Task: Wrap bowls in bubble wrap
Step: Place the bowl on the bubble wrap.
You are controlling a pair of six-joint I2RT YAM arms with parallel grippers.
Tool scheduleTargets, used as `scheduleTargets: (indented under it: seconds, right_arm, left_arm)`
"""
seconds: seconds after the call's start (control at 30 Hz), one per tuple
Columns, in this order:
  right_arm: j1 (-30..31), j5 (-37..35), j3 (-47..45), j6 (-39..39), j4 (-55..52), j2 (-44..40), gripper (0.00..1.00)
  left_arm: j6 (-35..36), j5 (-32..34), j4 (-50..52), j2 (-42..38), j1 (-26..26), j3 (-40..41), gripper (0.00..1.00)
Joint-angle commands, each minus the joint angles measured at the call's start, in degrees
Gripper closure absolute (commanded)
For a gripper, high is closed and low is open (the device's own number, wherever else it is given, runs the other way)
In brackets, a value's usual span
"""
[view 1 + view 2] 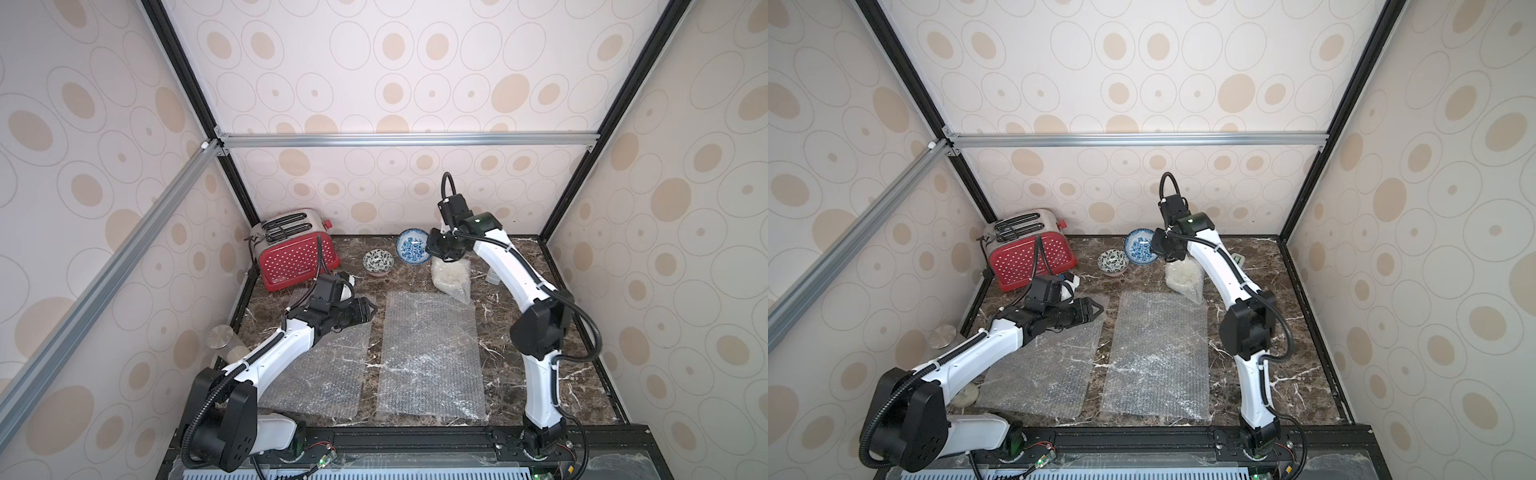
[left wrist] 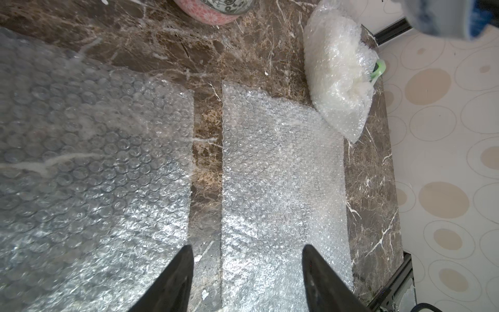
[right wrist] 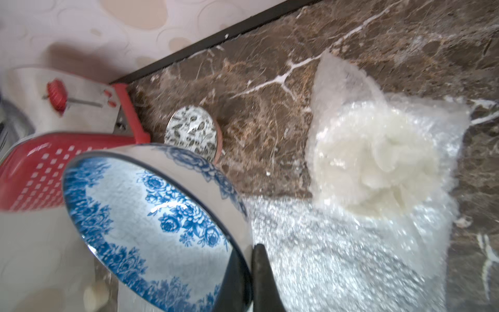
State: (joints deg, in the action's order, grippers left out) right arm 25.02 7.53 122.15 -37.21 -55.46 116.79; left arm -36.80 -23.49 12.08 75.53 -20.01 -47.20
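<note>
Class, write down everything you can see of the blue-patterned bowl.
The blue-patterned bowl is round, glossy white ceramic with blue flowers inside and out and a dark rim. The right gripper is shut on its rim, one finger inside, one outside. It is tilted, near the back wall, beside the leaf-patterned bowl.

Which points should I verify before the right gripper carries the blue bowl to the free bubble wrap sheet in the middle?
1. Grip: right gripper shut on the rim of the blue bowl: ok.
2. Bowl level: not ok, it hangs tilted.
3. Landing place: middle sheet lies flat and bare: ok.
4. Sheet corner free: cannot tell; the wrapped bundle lies right at its far corner.
5. Helper ready: left gripper open, holding nothing: ok.
6. Path: leaf bowl stands aside: ok.
</note>
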Motion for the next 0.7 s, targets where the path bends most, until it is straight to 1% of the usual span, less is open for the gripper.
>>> scheduleTargets:
  seconds: [0.0,0.1,0.2,0.27,0.37,0.57,0.6,0.67]
  right_arm:
    - [0.2,8.9,-13.5,4.1,-2.9,-6.6,1.00]
    - [0.6,11.1,-28.1,3.8,-1.4,-12.7,1.00]
    - [0.9,11.9,-40.9,1.7,3.5,-16.8,1.00]
    - [0.9,12.9,-46.3,0.7,7.0,-17.6,1.00]
    - [1.0,12.3,-49.2,0.5,9.0,-16.9,1.00]
    - [1.2,12.3,-49.9,1.7,9.5,-13.5,1.00]
    - [1.1,12.7,-50.4,1.7,9.9,-13.5,0.94]
    - [1.1,13.0,-50.8,1.8,10.0,-14.3,0.76]
  left_arm:
    - [1.1,0.5,0.9,-0.7,0.4,-1.9,0.37]
    - [0.5,-0.1,-0.5,0.6,0.3,-2.0,0.37]
    - [-0.7,-1.1,-2.1,2.3,0.2,-2.6,0.37]
    - [-1.4,-2.0,-3.0,3.2,0.2,-3.1,0.37]
    - [-1.7,-2.5,-2.9,3.8,-0.2,-4.2,0.37]
    - [-1.9,-1.6,-1.8,3.9,-1.7,-4.5,0.37]
    - [-2.1,-1.3,-1.9,3.7,-1.9,-4.4,0.37]
    - [-2.4,-0.8,-1.9,3.4,-2.4,-4.1,0.37]
